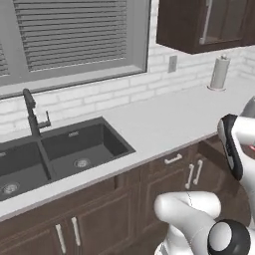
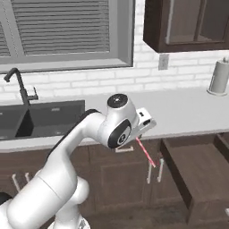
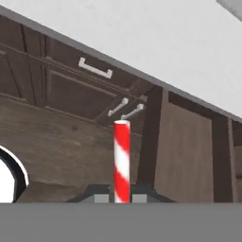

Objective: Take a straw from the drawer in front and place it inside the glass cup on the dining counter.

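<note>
The fingers (image 3: pixel 122 198) are shut tight on the top end of the red and white straw (image 3: pixel 122 160), up in the air near the open drawer (image 2: pixel 197 167), and it looks light, thin and easy to bend.

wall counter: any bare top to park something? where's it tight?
Free: the white counter between the sink and the paper towel roll, bordered behind by the tiled wall. Tight: below the counter edge, where the open drawer juts out and the gripper, shut on the straw, hangs before the cabinet doors.
</note>
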Controlling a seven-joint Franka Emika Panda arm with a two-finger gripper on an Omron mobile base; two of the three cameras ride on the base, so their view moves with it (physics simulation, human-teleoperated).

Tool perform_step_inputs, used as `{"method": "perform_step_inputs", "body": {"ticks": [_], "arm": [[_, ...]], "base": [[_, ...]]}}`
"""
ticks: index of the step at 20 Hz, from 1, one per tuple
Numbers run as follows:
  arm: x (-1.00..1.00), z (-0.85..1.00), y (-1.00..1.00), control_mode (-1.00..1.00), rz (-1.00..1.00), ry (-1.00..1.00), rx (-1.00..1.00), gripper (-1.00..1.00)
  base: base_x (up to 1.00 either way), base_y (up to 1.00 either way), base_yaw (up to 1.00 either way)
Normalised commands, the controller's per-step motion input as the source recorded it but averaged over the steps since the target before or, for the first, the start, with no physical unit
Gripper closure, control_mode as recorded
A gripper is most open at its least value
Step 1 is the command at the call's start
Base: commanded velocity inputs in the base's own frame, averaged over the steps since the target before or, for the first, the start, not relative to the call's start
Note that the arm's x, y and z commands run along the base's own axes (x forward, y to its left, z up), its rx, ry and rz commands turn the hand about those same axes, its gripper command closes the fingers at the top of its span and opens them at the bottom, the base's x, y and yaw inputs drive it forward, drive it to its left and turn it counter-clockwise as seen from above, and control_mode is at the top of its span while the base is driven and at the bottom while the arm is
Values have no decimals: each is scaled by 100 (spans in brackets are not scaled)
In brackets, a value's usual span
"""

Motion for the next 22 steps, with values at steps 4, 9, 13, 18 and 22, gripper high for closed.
{"method": "perform_step_inputs", "body": {"ticks": [4,9,13,18,22], "arm": [[0,0,0,100,0,0,0,100],[0,0,0,100,0,0,0,100],[0,0,0,100,0,0,0,100],[0,0,0,100,0,0,0,100],[0,0,0,100,0,0,0,100]], "base": [[-22,34,66],[-28,36,67],[-41,35,68],[-49,34,67],[-46,44,66]]}}
